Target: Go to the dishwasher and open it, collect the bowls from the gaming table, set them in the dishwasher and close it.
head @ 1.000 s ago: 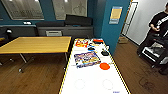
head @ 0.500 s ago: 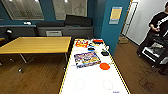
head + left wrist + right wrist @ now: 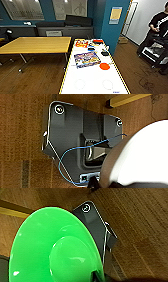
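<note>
The long white-topped gaming table (image 3: 93, 85) stretches away right in front of me in the head view. An orange bowl (image 3: 104, 66) sits on it right of a colourful board-game box (image 3: 87, 59). A red bowl (image 3: 98, 41) stands at the far end beside another box (image 3: 81, 43). In the right wrist view a bright green bowl (image 3: 55, 250) hangs over the wooden floor, with my right gripper (image 3: 96, 276) shut on it. Close to my left gripper (image 3: 93, 181) is a white rounded thing (image 3: 145, 156); I cannot tell what it is or whether it is held. The dishwasher is out of view.
A yellow-topped table (image 3: 35, 45) stands left of the gaming table, with wooden floor (image 3: 40, 75) between them. A blue pillar (image 3: 113, 27) rises at the far right end. A person (image 3: 160, 27) stands by a cart (image 3: 155, 53) at the right. Dark cabinets (image 3: 65, 30) line the back wall.
</note>
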`<state>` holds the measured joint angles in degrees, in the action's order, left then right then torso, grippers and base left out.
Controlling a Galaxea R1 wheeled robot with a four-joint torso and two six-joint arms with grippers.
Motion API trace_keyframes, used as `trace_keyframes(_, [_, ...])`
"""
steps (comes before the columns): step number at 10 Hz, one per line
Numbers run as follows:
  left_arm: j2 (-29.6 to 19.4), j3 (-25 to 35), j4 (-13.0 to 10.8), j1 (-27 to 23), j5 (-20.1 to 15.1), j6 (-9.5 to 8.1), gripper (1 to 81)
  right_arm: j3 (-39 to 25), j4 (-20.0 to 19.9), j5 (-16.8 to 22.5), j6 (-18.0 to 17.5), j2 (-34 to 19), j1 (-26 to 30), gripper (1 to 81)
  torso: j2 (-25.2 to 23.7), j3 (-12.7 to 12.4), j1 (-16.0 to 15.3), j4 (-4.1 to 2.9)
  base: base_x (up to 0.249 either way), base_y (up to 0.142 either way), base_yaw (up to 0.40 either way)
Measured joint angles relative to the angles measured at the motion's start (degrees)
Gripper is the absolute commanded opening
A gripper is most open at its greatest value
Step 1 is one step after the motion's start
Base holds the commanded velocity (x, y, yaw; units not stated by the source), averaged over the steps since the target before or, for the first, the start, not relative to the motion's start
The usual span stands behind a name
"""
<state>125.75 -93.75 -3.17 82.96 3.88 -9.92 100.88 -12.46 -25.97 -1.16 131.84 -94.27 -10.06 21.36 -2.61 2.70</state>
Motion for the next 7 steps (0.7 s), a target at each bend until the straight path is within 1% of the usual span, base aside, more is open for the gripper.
trace_keyframes(1, [0.4,-1.1,-0.5,0.9,1.8,0.89,1.0,0.3,0.0,0.6,0.0,0.4,0.0,1.0,0.0,0.0,0.0,0.00,0.000,0.000,0.000])
trace_keyframes(2, [0.8,-2.5,-0.9,0.9,4.0,0.95,1.0,0.5,0.0,1.1,0.0,0.4,0.0,1.0,0.0,0.0,0.0,0.00,0.000,0.000,0.000])
trace_keyframes(3, [1.8,-3.5,-1.1,0.4,4.9,0.98,1.0,0.9,0.0,1.5,0.0,0.5,0.0,1.0,0.0,0.0,0.0,0.00,0.000,0.000,0.000])
trace_keyframes(5, [5.3,-8.0,-1.2,0.4,4.7,1.00,1.0,2.4,0.1,2.8,0.0,1.5,0.0,1.0,0.0,-0.2,0.0,0.00,0.000,0.000,0.000])
trace_keyframes(6, [6.3,-10.6,-1.2,0.4,4.4,1.02,1.0,2.8,0.3,3.4,0.0,1.8,0.0,1.0,0.0,-1.0,0.0,0.00,0.000,0.000,0.000])
trace_keyframes(7, [7.3,-13.2,-1.2,0.4,4.4,1.00,1.0,3.2,0.3,3.4,0.0,2.1,0.0,1.0,0.0,-2.4,0.0,0.00,0.000,0.000,0.000])
